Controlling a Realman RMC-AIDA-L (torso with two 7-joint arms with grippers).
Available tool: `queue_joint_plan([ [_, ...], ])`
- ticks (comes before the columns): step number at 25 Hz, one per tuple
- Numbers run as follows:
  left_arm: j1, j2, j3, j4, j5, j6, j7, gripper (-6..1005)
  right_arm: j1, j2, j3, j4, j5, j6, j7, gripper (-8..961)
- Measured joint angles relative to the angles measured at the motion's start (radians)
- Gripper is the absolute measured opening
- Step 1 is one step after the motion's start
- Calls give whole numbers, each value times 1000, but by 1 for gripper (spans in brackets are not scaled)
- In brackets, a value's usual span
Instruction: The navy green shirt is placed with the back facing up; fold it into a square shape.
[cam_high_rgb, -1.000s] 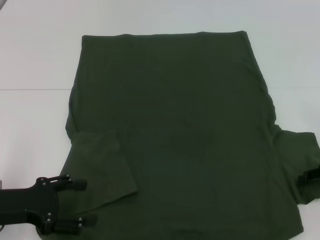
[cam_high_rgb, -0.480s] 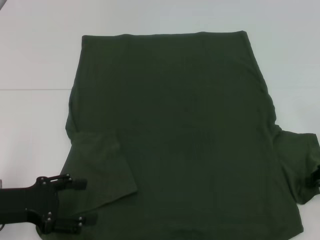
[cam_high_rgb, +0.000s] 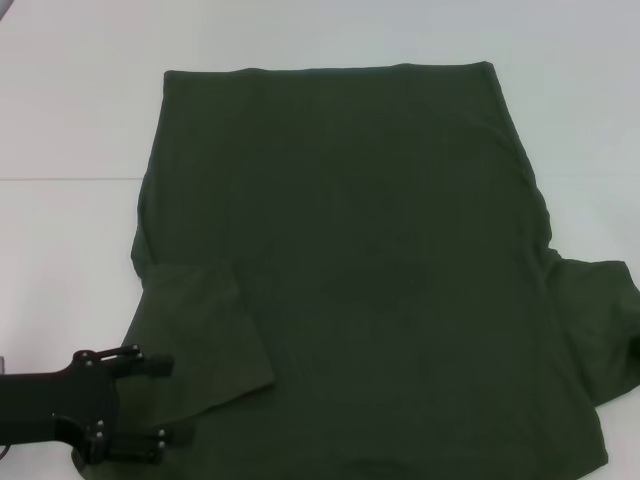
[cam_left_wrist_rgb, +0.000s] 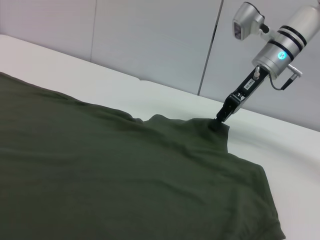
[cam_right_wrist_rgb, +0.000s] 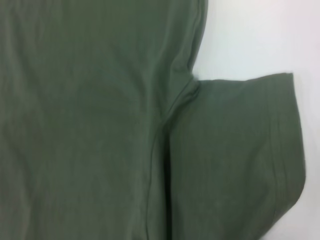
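The navy green shirt (cam_high_rgb: 360, 270) lies flat on the white counter (cam_high_rgb: 70, 110), plain side up, filling most of the head view. Its straight hem edge is at the far side of the counter, and the sleeves are at the near side, so the long axis runs from near to far.

The left tool (cam_high_rgb: 150, 405) sits at the near left corner, just beside the shirt's left sleeve (cam_high_rgb: 205, 335), which is folded inward onto the body of the shirt. The tool's two fingers are spread apart and hold nothing (one lies over the sleeve's outer edge, the other nearer the robot).

The right sleeve (cam_high_rgb: 600, 330) is spread outward at the near right edge. The right tool (cam_left_wrist_rgb: 218, 121) appears only in the left wrist view, its tip pressed into the sleeve cloth, which is bunched around it; whether it is clenched on the cloth cannot be told. The right wrist view shows the sleeve seam and armpit crease (cam_right_wrist_rgb: 172, 107).
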Motion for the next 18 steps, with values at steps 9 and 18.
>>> queue_joint_plan([
  [9,-2,0,-11,-1,0,-7,-2,937,16,17,-5,-81,26,-12,-40,22],
  [18,-2,1,-12,-2,0,-15,-5,937,14,22,-4,-163,69,-31,-47,22],
])
